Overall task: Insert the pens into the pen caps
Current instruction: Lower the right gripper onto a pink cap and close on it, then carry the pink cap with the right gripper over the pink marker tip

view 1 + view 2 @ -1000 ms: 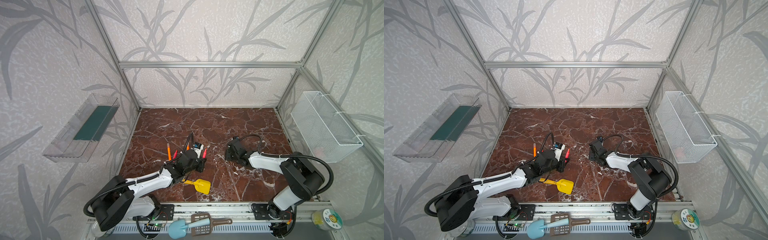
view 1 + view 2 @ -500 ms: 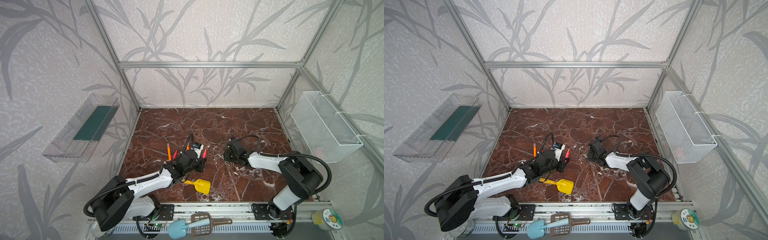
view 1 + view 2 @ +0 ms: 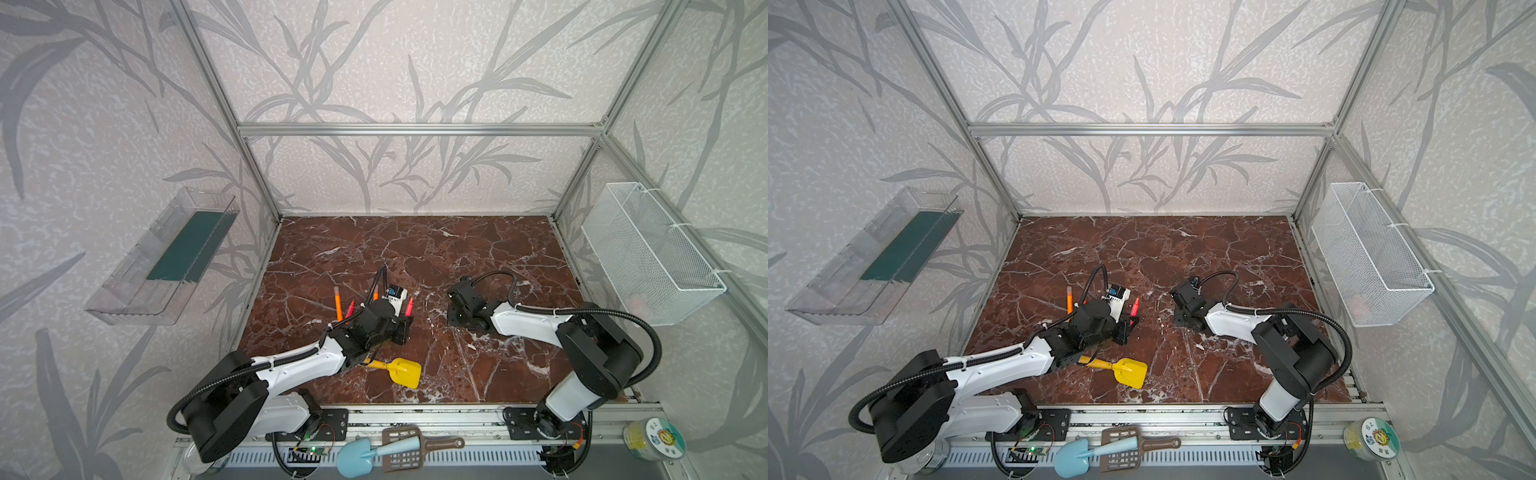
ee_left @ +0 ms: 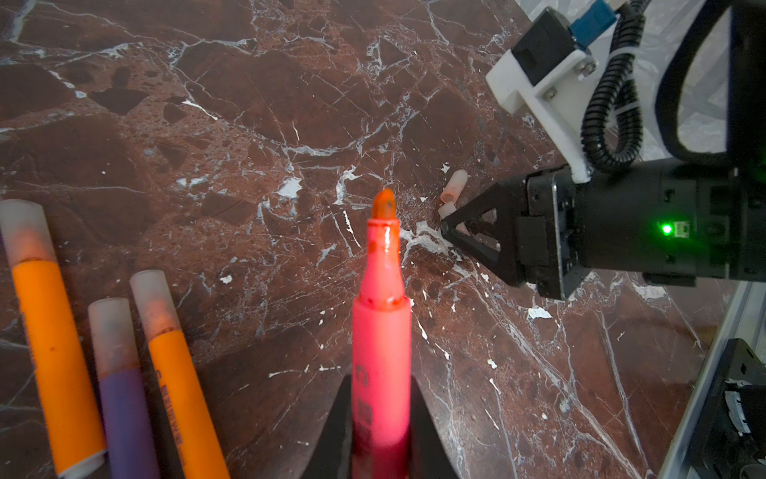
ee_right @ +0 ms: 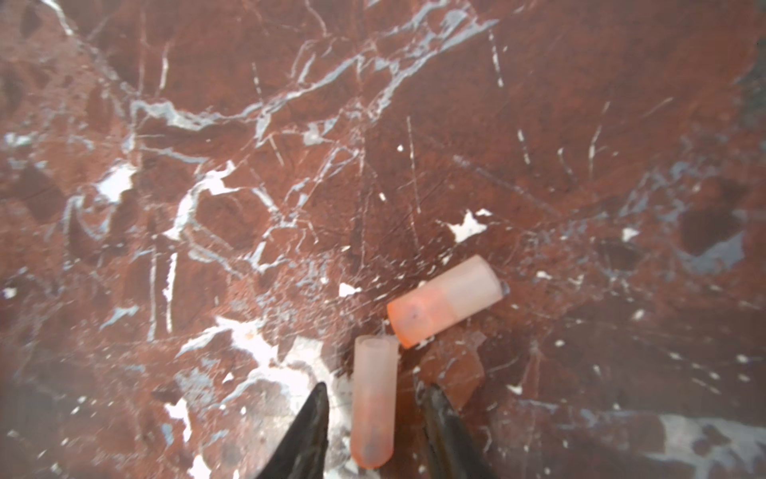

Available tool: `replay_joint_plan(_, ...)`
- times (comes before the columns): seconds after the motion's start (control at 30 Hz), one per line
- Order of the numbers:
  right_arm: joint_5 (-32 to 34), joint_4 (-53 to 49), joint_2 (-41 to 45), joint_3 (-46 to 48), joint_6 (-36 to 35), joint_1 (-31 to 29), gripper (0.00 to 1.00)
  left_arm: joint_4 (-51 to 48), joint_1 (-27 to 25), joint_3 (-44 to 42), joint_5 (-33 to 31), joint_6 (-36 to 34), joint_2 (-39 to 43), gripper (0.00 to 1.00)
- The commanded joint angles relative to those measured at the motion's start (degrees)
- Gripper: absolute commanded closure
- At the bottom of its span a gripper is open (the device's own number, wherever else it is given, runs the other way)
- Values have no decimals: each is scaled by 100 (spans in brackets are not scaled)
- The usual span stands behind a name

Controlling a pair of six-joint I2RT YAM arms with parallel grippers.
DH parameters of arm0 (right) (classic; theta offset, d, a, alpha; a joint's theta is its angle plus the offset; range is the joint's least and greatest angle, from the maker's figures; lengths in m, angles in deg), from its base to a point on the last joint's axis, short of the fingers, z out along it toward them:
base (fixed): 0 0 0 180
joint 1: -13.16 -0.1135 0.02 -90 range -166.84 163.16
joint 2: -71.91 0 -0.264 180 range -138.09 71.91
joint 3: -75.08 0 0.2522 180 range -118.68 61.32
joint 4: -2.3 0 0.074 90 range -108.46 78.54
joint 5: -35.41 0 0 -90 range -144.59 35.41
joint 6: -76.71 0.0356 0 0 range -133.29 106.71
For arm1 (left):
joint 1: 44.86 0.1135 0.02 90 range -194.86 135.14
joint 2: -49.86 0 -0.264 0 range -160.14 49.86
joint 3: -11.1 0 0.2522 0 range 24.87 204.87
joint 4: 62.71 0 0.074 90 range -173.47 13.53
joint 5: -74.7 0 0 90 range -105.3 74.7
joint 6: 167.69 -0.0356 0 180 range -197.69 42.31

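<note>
left gripper [image 4: 381, 414] clamps red-pink pen [image 4: 381, 331] | right gripper [image 5: 374, 390] spread astride pen cap [image 5: 373, 419] | cap likely light, slippery (pinch mid-length)

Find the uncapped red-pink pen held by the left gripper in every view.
In both top views: red-pink pen sticks out of the left gripper, left of centre.
Left wrist view: clamped, beside three capped pens.
Right wrist view: not in it.
Shared landmark: right gripper, facing the pen's tip.
</note>
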Motion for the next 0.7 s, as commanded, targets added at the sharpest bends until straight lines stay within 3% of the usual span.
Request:
replay_joint_plan(0.0,365,-524,-177,-228,-30,-50,64,128,9,30,35,11,46,100)
replay_joint_plan(0.67,164,-400,-419,-306,-28,-106,94,138,2,-20,259,-30,122,100)
